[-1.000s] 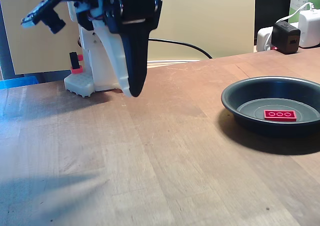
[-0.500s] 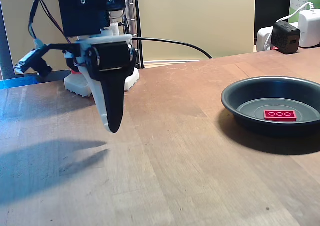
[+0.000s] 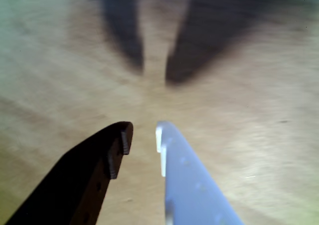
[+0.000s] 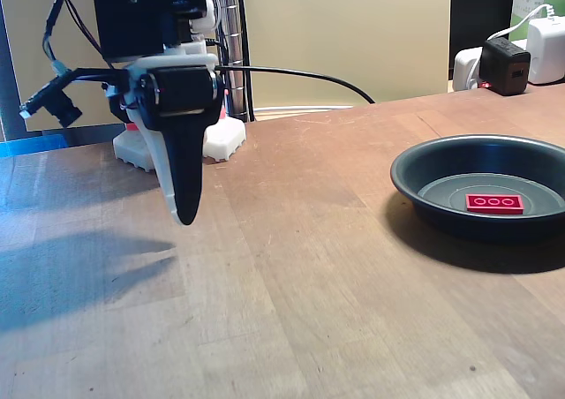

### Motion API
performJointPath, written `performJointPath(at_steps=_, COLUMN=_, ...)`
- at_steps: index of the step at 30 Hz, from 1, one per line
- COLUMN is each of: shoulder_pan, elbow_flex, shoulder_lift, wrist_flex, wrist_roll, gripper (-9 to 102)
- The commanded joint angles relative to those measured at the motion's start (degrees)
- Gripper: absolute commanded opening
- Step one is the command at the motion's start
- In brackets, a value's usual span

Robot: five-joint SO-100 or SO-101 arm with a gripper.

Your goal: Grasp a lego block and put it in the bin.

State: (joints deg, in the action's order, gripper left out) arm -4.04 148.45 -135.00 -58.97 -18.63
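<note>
The lego block (image 4: 494,203) lay hollows-up inside the bin (image 4: 415,174), so that job looked done. The fingers (image 3: 142,138), slightly parted and holding nothing, hung over bare counter (image 4: 309,284), well apart from it.

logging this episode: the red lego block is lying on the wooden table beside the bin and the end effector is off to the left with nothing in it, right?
One thing is wrong: the lego block lies inside the bin, on its flat bottom, not beside it on the table, as the fixed view shows. The end effector is indeed off to the left, holding nothing.
</note>
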Motion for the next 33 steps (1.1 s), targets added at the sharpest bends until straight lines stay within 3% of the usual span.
performJointPath(at_steps=1, shoulder_pan=0.7, elbow_flex=2.4, shoulder_lift=-5.0, wrist_flex=0.5, wrist_roll=0.4, gripper=0)
performJointPath(at_steps=13, shoulder_pan=-0.2, elbow_flex=14.5, shoulder_lift=-20.5, wrist_flex=0.5, wrist_roll=0.7, gripper=0)
performJointPath(at_steps=18, shoulder_pan=0.8, elbow_flex=18.5, shoulder_lift=-25.1, wrist_flex=0.0, wrist_roll=7.4, gripper=0)
performJointPath(at_steps=33, shoulder_pan=0.1, elbow_flex=24.9, shoulder_lift=-30.4, wrist_flex=0.6, wrist_roll=8.4, gripper=0)
